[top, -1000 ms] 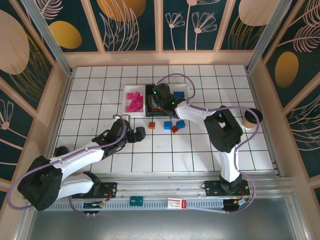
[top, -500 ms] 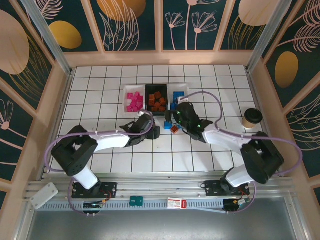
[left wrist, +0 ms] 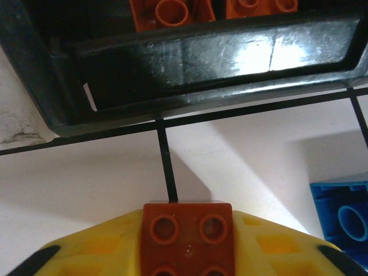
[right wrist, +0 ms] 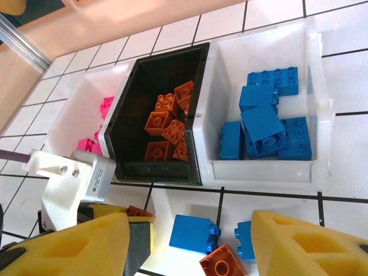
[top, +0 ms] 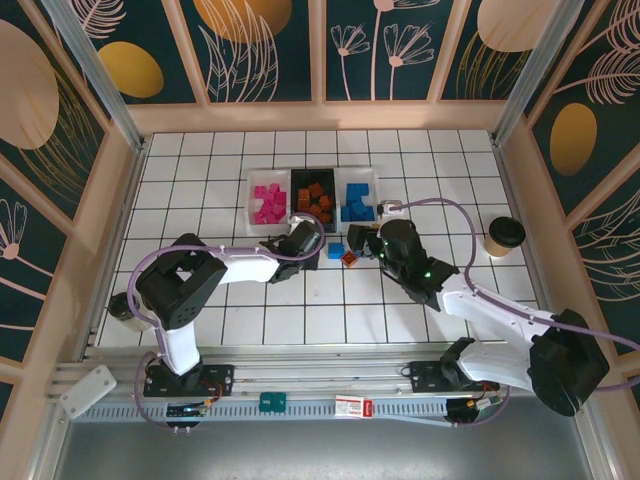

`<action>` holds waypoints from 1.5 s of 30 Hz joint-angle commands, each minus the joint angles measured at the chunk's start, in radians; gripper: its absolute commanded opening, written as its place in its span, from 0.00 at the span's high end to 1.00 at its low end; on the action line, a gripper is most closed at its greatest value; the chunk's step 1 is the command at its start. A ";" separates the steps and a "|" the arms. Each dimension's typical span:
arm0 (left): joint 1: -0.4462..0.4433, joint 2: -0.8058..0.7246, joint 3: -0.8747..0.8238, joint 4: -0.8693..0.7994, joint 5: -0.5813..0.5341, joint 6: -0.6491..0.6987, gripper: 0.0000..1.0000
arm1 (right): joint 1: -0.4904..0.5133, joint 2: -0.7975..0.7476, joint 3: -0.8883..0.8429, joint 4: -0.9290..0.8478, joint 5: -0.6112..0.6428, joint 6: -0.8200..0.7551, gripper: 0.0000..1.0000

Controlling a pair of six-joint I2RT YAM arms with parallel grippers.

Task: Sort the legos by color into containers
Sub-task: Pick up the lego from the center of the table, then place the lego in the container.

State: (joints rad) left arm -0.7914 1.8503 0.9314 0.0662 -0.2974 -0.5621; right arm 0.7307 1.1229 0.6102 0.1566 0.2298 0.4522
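**Left arm grips an orange brick just short of the black bin**

Seen from above, three open containers sit side by side on the white tiled table (top: 200, 170), their long sides running away from the arms. The left white bin (top: 252, 205) holds pink bricks, the black bin (top: 300, 176) holds orange ones, and the right white bin (top: 372, 180) holds blue ones.

The left gripper (top: 303, 243) is just in front of the black bin, its yellow fingers (left wrist: 95, 253) closed on an orange-brown brick (left wrist: 187, 233). It probably hangs there because the brick's colour matches that bin. The brick sits level and studs up, with its front edge turned slightly from the bin's near wall. Two rows of two studs show, so it looks about square; the frame crops its rear, so no long axis can be judged.

The right gripper (top: 360, 244) hovers with its jaws apart and empty over the loose pieces on the table near the bins: a blue brick (right wrist: 194, 233), a smaller blue piece (right wrist: 246, 238) and an orange brick (right wrist: 221, 265). It seems placed to pick one next. The blue brick lies tipped on its side, studs pointing right.
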 commanded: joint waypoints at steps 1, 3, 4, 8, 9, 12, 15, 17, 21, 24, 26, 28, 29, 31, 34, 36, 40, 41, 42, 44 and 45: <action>-0.002 -0.032 -0.017 -0.013 0.000 -0.013 0.70 | 0.002 -0.028 -0.025 -0.005 0.037 0.020 0.41; -0.002 -0.072 -0.041 -0.012 0.015 -0.025 0.73 | 0.002 -0.033 -0.035 0.001 0.036 0.023 0.41; -0.002 -0.099 -0.055 -0.009 0.026 -0.032 0.74 | 0.002 -0.034 -0.042 0.003 0.036 0.026 0.41; -0.002 -0.222 -0.086 -0.010 0.067 -0.054 0.74 | 0.002 -0.034 -0.070 0.006 0.035 0.034 0.41; -0.001 -0.247 -0.078 -0.017 0.066 -0.054 0.73 | 0.002 -0.037 -0.078 0.005 0.033 0.038 0.41; 0.011 -0.271 -0.007 -0.055 0.058 -0.036 0.72 | 0.003 -0.039 -0.098 0.011 0.027 0.048 0.41; 0.051 -0.224 0.106 -0.080 0.080 -0.017 0.72 | 0.003 -0.040 -0.108 0.008 0.024 0.055 0.41; 0.092 -0.170 0.173 -0.088 0.103 -0.017 0.73 | 0.002 -0.042 -0.111 0.002 0.020 0.059 0.41; 0.165 -0.042 0.304 -0.107 0.105 -0.015 0.75 | 0.005 -0.053 -0.118 -0.023 0.009 0.068 0.41; 0.185 0.043 0.405 -0.135 0.099 -0.007 0.74 | 0.008 -0.065 -0.133 -0.033 0.002 0.078 0.41; 0.193 0.096 0.466 -0.156 0.096 -0.008 0.74 | 0.010 -0.071 -0.142 -0.041 0.003 0.084 0.41; 0.202 0.143 0.524 -0.174 0.095 -0.013 0.74 | 0.013 -0.076 -0.152 -0.043 0.002 0.091 0.41; 0.207 0.167 0.552 -0.184 0.093 -0.017 0.72 | 0.014 -0.080 -0.157 -0.042 0.001 0.095 0.41; 0.215 0.197 0.595 -0.198 0.093 -0.023 0.65 | 0.018 -0.081 -0.168 -0.038 -0.004 0.103 0.41; 0.220 0.219 0.645 -0.217 0.094 -0.023 0.49 | 0.023 -0.076 -0.186 -0.027 -0.015 0.115 0.41; 0.221 0.210 0.666 -0.220 0.111 -0.024 0.40 | 0.024 -0.067 -0.198 -0.014 -0.025 0.125 0.41; 0.219 0.135 0.616 -0.173 0.167 -0.036 0.19 | 0.026 -0.037 -0.204 0.013 -0.042 0.132 0.41; 0.219 0.107 0.583 -0.154 0.183 -0.042 0.15 | 0.026 -0.027 -0.203 0.020 -0.042 0.133 0.40; 0.217 0.079 0.541 -0.131 0.198 -0.050 0.12 | 0.026 -0.018 -0.199 0.027 -0.042 0.132 0.40; 0.214 0.014 0.455 -0.083 0.233 -0.068 0.08 | 0.022 0.005 -0.194 0.045 -0.047 0.127 0.40; 0.210 -0.022 0.403 -0.057 0.250 -0.078 0.04 | 0.017 0.022 -0.189 0.056 -0.056 0.123 0.39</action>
State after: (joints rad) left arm -0.5758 1.9354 1.4284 -0.0715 -0.1139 -0.6090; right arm 0.7494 1.1160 0.4149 0.1555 0.1871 0.5610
